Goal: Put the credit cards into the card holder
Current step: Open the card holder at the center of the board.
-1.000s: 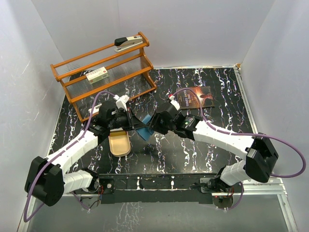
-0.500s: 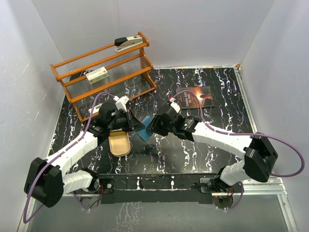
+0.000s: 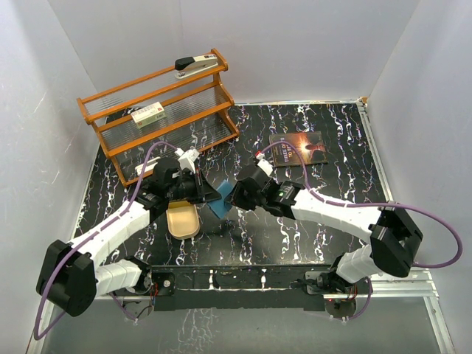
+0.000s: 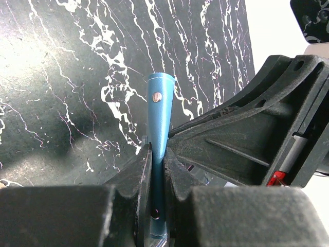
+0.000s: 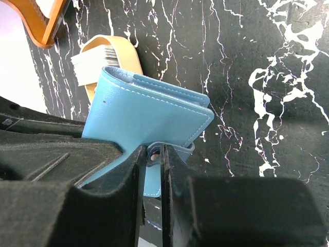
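Nearest me, my left gripper is clamping the folded edge of the one blue card holder while my right gripper is pinching its snap tab. Over the last second my right gripper has been sliding in toward the left, so I am judging the flap as being worked open, with nothing loaded yet. Just beyond, one tan tray is carrying the credit cards (I am seeing a white stack edge-on, the count unresolved), and farther back one book is lying flat and one orange rack is standing.
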You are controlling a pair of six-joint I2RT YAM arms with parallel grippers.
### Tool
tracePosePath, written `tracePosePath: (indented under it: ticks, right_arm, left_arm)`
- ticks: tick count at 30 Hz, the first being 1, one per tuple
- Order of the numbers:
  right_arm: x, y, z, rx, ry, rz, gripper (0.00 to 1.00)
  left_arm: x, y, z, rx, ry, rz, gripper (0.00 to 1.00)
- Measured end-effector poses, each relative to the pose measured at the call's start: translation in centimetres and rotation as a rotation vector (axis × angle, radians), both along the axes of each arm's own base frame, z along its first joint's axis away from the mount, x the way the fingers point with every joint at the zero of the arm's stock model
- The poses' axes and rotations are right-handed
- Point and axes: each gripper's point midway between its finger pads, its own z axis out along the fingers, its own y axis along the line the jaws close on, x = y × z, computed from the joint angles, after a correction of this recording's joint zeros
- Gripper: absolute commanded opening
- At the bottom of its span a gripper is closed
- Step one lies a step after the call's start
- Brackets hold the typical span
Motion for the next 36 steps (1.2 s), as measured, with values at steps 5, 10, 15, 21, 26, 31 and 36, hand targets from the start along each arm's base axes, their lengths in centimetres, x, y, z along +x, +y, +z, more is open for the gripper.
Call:
tracePosePath:
  ticks: [5,10,15,21,26,31,36]
  right_arm:
    - [0.0,0.0,-0.4,-0.004,-0.011,0.008,0.00]
    - [0.0,-0.2,-0.9,-0.014,-0.020,0.004,0.00]
    - [-1.2,-4.1,-5.1,-0.173,0.010,-0.011,0.00]
    - [-2.7,-7.8,-7.5,-0.297,0.028,-0.011,0.00]
    - [-2.2,-8.1,-4.1,-0.247,-0.070,-0.011,0.07]
    - [-2.7,-6.9,1.2,-0.027,-0.195,0.029,0.38]
    - [-3.0,-6.1,4.1,0.115,-0.220,0.006,0.47]
  left_arm:
    - [0.0,0.0,-0.4,0.010,0.008,0.002,0.00]
    - [0.1,0.1,-0.7,0.017,0.016,0.006,0.00]
    - [0.7,-0.2,0.6,-0.002,-0.014,0.010,0.00]
    - [1.0,-0.5,1.3,-0.024,-0.030,0.012,0.00]
    - [1.0,-0.9,1.8,-0.055,-0.023,0.007,0.00]
    - [1.1,-1.3,1.9,-0.075,-0.009,0.002,0.00]
    - [1.1,-1.6,2.4,-0.104,-0.007,0.001,0.00]
